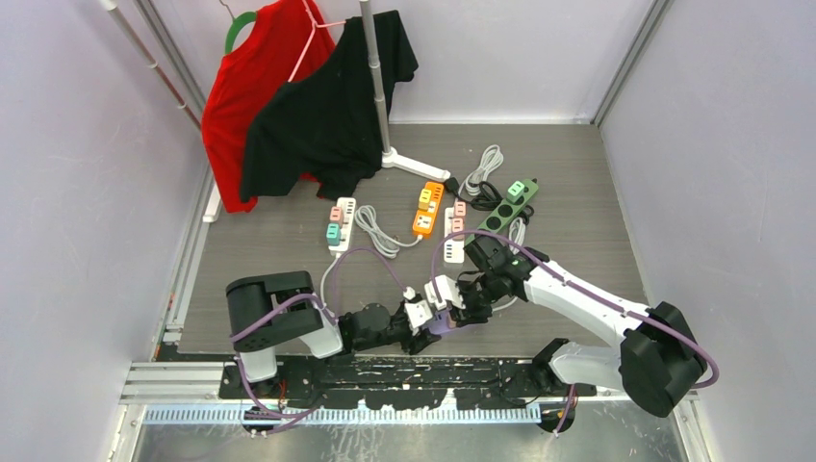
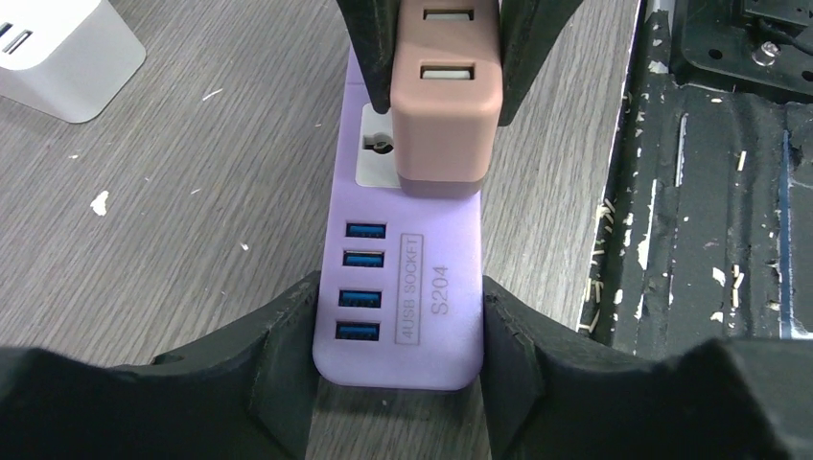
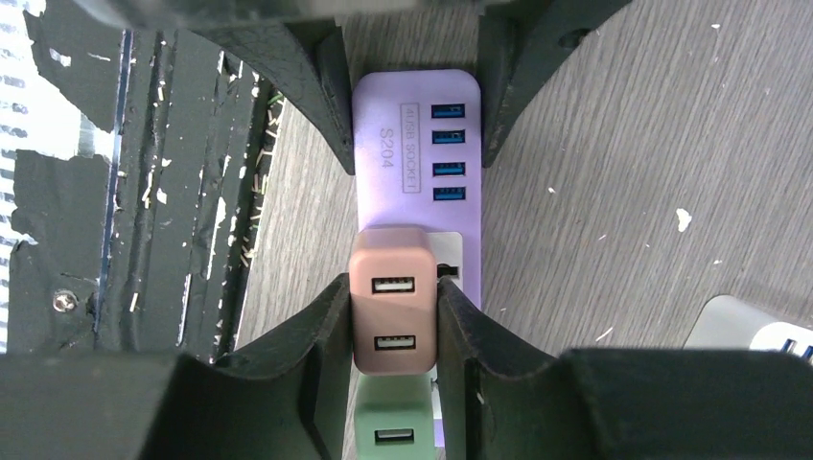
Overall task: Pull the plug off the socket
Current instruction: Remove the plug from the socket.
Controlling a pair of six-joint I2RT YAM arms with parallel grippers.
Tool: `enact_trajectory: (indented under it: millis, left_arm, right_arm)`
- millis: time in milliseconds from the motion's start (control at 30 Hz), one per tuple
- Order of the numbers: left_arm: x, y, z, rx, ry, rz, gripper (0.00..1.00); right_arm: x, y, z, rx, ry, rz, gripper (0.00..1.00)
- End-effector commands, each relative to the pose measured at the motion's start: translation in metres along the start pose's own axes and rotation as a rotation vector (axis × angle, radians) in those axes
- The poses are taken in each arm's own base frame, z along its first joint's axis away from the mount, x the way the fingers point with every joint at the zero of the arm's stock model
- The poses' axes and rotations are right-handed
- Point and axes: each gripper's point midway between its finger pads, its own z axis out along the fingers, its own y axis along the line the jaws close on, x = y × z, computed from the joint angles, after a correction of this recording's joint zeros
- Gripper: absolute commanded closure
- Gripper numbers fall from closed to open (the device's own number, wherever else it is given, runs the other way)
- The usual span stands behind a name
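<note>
I looked down on a grey wood-grain table (image 1: 289, 250), with a rack of red and black shirts (image 1: 318, 106) at its far side. Near the table's front edge lay a flat lilac plastic power strip (image 2: 412, 316) with four blue USB ports (image 2: 362, 278). My left gripper (image 2: 398, 331) was clamped across the strip's port end, one finger against each long side. A dusty-pink, boxy plastic charger plug (image 3: 391, 307) looked fully seated in the strip's socket, next to a mint-green plug (image 3: 388, 426). My right gripper (image 3: 393, 331) was closed narrowly on the pink plug, pads flat on two opposite sides. I judged the plug light, rigid and smooth, so liable to slip. The side faces seemed the best hold, pulling straight out while the left gripper pinned the lightweight strip.
</note>
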Motion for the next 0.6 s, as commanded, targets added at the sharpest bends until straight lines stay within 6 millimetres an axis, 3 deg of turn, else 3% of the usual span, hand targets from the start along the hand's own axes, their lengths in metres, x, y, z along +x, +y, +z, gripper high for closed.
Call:
enact_trajectory:
  millis: [0,167,300,333,400,467,500,567]
  left_arm:
    - [-0.019,0.0,0.003,-0.001,-0.064,-0.014,0.39]
    - [-0.021,-0.001,0.007,0.004,-0.091,-0.02,0.28]
    - [-0.021,0.0,0.009,-0.002,-0.102,-0.02,0.33]
    - [-0.02,0.0,0.009,-0.002,-0.102,-0.02,0.41]
    - [-0.02,0.0,0.009,-0.005,-0.103,-0.02,0.71]
    - [-0.02,0.0,0.009,-0.002,-0.103,-0.018,0.9]
    - [-0.019,0.0,0.01,-0.001,-0.101,-0.017,0.97]
    - [-0.017,-0.001,0.01,0.005,-0.09,-0.015,1.0]
  right_arm:
    - [-0.013,0.006,0.0,-0.035,-0.045,-0.045,0.99]
    - [-0.013,0.006,0.0,-0.032,-0.046,-0.053,0.99]
    - [-0.011,0.004,-0.001,-0.022,-0.037,-0.052,0.99]
    - [-0.011,0.004,-0.001,-0.019,-0.036,-0.052,0.99]
    - [-0.01,0.005,-0.001,-0.025,-0.039,-0.049,0.99]
    - [-0.013,0.011,0.001,-0.056,-0.061,-0.05,0.99]
    - [-0.016,0.013,0.001,-0.07,-0.077,-0.051,0.99]
    - [-0.024,0.015,0.002,-0.079,-0.111,-0.053,0.99]
